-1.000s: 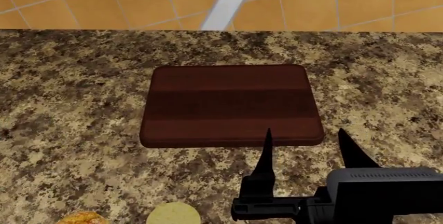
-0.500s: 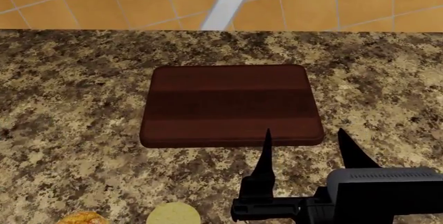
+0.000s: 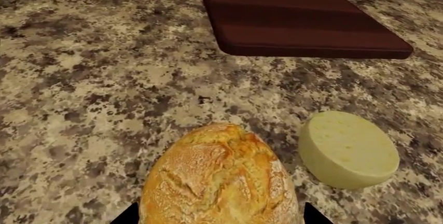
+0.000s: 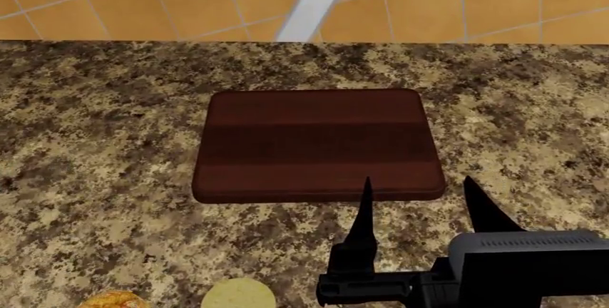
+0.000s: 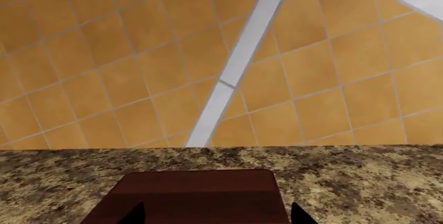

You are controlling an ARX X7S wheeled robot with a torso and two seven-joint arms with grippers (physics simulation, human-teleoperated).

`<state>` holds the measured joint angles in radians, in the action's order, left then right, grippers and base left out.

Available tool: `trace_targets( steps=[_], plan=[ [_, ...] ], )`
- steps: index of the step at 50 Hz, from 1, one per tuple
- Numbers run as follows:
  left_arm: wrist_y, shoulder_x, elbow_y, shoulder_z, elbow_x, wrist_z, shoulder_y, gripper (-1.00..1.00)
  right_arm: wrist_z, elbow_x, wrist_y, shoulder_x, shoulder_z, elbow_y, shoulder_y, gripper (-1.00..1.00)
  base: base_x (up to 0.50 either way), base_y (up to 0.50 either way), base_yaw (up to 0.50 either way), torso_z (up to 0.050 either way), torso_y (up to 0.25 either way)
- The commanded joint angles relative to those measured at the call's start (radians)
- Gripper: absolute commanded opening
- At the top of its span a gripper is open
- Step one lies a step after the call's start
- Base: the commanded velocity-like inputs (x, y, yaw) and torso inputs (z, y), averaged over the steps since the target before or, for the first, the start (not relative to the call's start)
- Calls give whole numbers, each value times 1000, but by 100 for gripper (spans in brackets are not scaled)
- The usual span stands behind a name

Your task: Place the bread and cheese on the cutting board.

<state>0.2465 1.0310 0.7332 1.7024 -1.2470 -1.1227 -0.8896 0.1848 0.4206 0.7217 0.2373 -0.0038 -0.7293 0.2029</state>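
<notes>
The dark reddish-brown rectangular wooden cutting board (image 4: 319,144) lies bare on the speckled granite counter (image 4: 95,130). From it, at about seven o'clock near the counter's front edge, sit the golden-brown crusty bread roll (image 3: 220,182) and, just beside it, the pale yellow-green cheese chunk (image 3: 348,149). The right gripper (image 4: 418,197) hovers spread wide at the board's five o'clock, grasping nothing. The left gripper's fingertips (image 3: 132,214) flank the roll, parted; contact I cannot tell.

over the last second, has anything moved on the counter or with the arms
Almost nothing. In the head view the right gripper has sunk a hair toward the near edge, jaws open and empty as before. The bread, cheese and cutting board lie where they were, the board bare. Nothing was taken hold of or let go.
</notes>
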Motion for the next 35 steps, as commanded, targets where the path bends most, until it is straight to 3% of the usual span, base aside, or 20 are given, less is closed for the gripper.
trace_targets(
  steps=[1,9,10,22,26,35],
  plan=[
    [2,-24,-36,-4,-22,19,2,100,5,4,-4,5,-5,3,0,100,0,0,0,0,0],
    [10,-39,-77,-4,-21,28,18,100,9,8,-4,8,-7,1,2,100,0,0,0,0,0],
    [8,-38,-79,-5,-13,16,18,-100,9,8,-5,8,-8,2,2,100,0,0,0,0,0],
    [1,-25,-66,-13,27,-43,19,-100,13,11,-9,13,-15,6,2,100,0,0,0,0,0],
    [23,19,-24,-49,89,-139,3,-100,16,12,-9,14,-17,7,3,100,0,0,0,0,0],
    [-56,50,6,-132,-97,-69,-193,-100,22,22,-9,16,-14,2,3,100,0,0,0,0,0]
  ],
)
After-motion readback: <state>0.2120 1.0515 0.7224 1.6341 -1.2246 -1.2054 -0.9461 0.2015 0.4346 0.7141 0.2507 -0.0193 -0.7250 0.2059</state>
